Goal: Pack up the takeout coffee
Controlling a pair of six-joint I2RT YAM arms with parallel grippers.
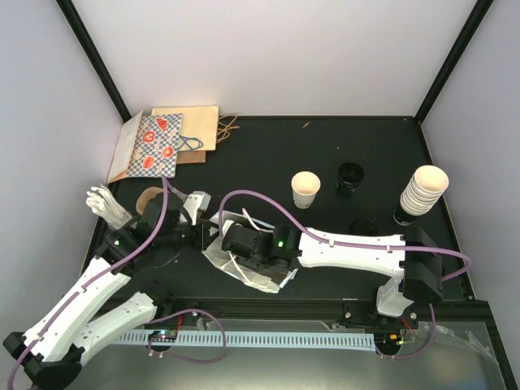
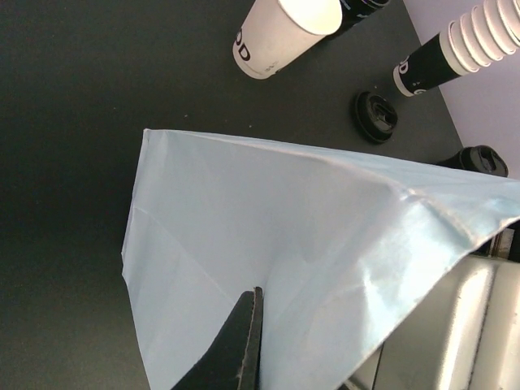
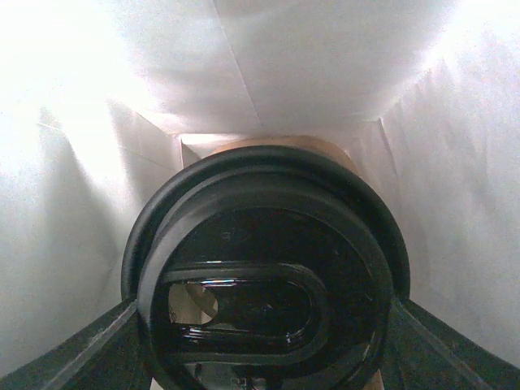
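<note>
The right gripper (image 3: 264, 349) is inside the light blue paper bag (image 2: 309, 244), with its jaws clamped on either side of a lidded cup (image 3: 264, 252). Only the cup's black lid is visible; the body is hidden behind it. A brown edge above the lid cannot be identified. The left gripper (image 2: 248, 341) is closed on the bag wall, its fingers cut off at the frame's lower edge.

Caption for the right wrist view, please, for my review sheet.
Right gripper holding a black-lidded coffee cup inside the paper bag, brown cardboard visible behind the lid.
</note>
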